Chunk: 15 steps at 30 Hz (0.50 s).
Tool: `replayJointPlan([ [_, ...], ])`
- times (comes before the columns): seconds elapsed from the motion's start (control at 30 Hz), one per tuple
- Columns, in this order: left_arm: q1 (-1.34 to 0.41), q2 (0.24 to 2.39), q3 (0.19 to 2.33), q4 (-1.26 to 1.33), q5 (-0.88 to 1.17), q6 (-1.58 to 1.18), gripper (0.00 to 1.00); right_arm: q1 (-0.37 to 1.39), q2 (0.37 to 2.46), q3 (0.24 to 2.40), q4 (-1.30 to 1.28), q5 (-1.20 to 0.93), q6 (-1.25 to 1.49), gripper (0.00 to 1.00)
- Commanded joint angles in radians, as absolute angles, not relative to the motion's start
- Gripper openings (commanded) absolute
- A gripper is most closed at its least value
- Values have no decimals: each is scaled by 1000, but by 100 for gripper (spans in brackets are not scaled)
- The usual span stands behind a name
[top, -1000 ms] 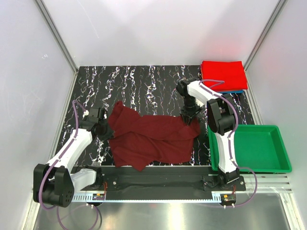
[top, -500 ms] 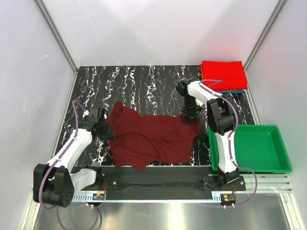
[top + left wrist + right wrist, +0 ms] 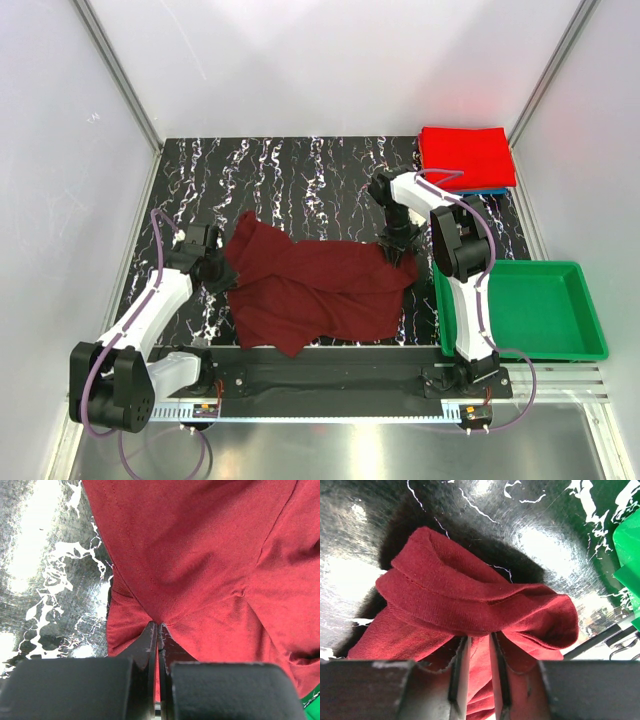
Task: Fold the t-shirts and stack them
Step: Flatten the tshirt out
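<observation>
Risk: the right tool (image 3: 476, 645) straddles only a thick bunched fold, so the cloth may slip out or lift doubled; whether it grips, I cannot tell. The maroon t-shirt (image 3: 315, 290) lies crumpled on the bench just left of the green tray (image 3: 530, 310). The left tool (image 3: 157, 630) is clamped on the shirt edge farthest from the tray.

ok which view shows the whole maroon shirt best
The top view: the maroon shirt lies there whole, crumpled outline and all. The left wrist view shows only a stretch of cloth pinched in shut jaws; the right wrist view shows just a bunched fold between its jaws.
</observation>
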<state>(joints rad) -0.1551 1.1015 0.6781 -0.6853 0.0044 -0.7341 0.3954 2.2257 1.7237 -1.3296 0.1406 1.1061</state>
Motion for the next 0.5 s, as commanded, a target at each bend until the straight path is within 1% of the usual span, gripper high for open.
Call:
replayJointPlan([
  [0.0, -150, 1092, 699, -647, 3, -746, 0, 390, 2206, 1732, -1626, 184, 1112, 26],
  [0.07, -150, 1097, 706, -646, 3, -750, 0, 387, 2195, 1753, -1632, 198, 1106, 17],
  [0.1, -150, 1098, 712, -647, 9, -753, 0, 390, 2188, 1761, -1634, 201, 1101, 10],
  [0.13, -150, 1100, 724, -659, 9, -756, 0, 387, 2177, 1767, -1634, 215, 1097, 0],
  [0.3, -150, 1068, 831, -696, 2, -805, 0, 382, 2057, 1795, -1632, 253, 1065, 0],
  [0.33, -150, 1059, 851, -722, -36, -816, 0, 379, 2034, 1799, -1632, 268, 1055, 0],
  [0.4, -147, 1048, 937, -741, -66, -830, 0, 373, 1967, 1842, -1632, 294, 1046, 0],
  [0.43, -140, 1048, 980, -762, -86, -834, 0, 373, 1953, 1870, -1631, 346, 1031, 0],
  [0.47, -135, 1048, 1014, -764, -93, -851, 0, 371, 1922, 1929, -1631, 372, 1023, 0],
])
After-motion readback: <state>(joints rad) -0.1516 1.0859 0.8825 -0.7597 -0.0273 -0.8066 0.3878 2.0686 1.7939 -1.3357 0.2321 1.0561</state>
